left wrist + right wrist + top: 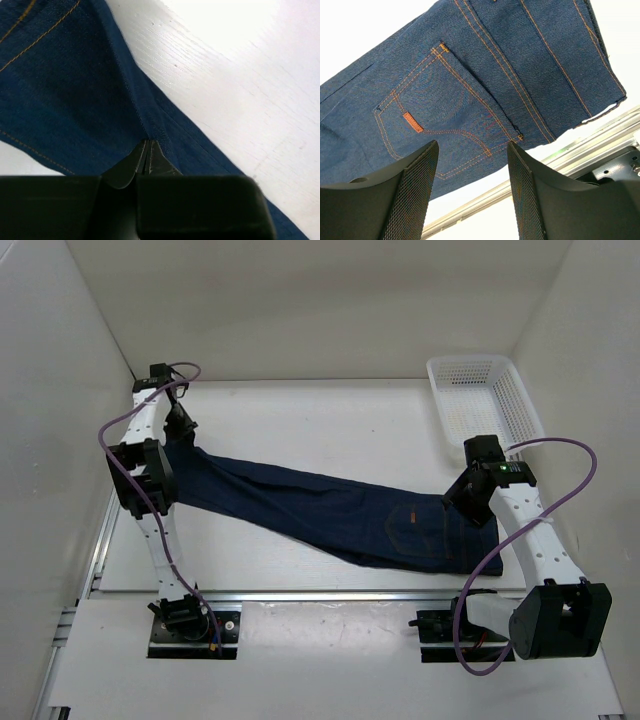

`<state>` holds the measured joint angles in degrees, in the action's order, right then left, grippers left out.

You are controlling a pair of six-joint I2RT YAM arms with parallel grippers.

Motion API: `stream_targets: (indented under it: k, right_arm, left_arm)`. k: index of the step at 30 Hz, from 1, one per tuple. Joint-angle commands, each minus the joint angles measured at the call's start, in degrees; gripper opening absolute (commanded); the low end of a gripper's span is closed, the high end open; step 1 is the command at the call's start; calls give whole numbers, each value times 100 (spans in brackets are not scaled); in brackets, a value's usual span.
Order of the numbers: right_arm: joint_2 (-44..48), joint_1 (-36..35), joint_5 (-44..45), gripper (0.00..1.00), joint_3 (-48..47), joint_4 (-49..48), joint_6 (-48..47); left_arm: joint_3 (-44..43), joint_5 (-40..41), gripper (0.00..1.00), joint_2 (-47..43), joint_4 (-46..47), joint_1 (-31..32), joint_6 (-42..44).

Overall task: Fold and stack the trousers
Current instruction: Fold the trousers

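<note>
White walls close in a pale worktop (300,420) with both my arms bolted at its near edge. My left gripper (148,152) is pressed together on a ridge of dark denim, pinching the trousers (330,510) near their leg end. The cloth rises to the fingertips in a tented crease, so I judge that the leg is lifted slightly off the surface there. I take this hold as the start of carrying the leg end across toward the waist for the next fold.

From that pinch the legs run as one long slanted strip to my other side. My right gripper (471,150) is spread and holds nothing, poised over the waist end. The back pocket (445,110) with its tan tag (413,122) lies just ahead of the fingers, and the metal rail (590,140) runs past to their right. Open there, it looks placed to pin or take the waist while the other end travels.

Beyond the right gripper, on the side away from my bases, a white mesh basket (522,400) stands apart from the trousers. Nothing shows inside it. The trousers lie at full length, already folded in half lengthwise, one leg over the other.
</note>
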<state>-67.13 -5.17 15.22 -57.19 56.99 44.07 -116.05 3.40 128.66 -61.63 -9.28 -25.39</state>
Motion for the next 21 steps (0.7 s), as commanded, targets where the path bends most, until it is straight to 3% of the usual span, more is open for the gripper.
stream_targets:
  k: [1, 7, 16, 19, 21]
  right_arm:
    - [-10, -28, -2, 62, 32, -30, -92]
    - [-10, -28, -2, 62, 32, -30, -92]
    - [42, -28, -2, 62, -20, -30, -92]
    - [42, -28, -2, 62, -73, -30, -92]
    - [42, -28, -2, 62, -73, -30, -92]
  left_arm:
    - [30, 100, 10, -693, 54, 5, -124]
    - [-365, -32, 10, -193, -7, 5, -256]
    - [-1746, -252, 10, 941, -122, 5, -678]
    - [-2149, -357, 60, 1073, -217, 5, -687]
    - [-2351, -357, 88, 1126, -385, 5, -626]
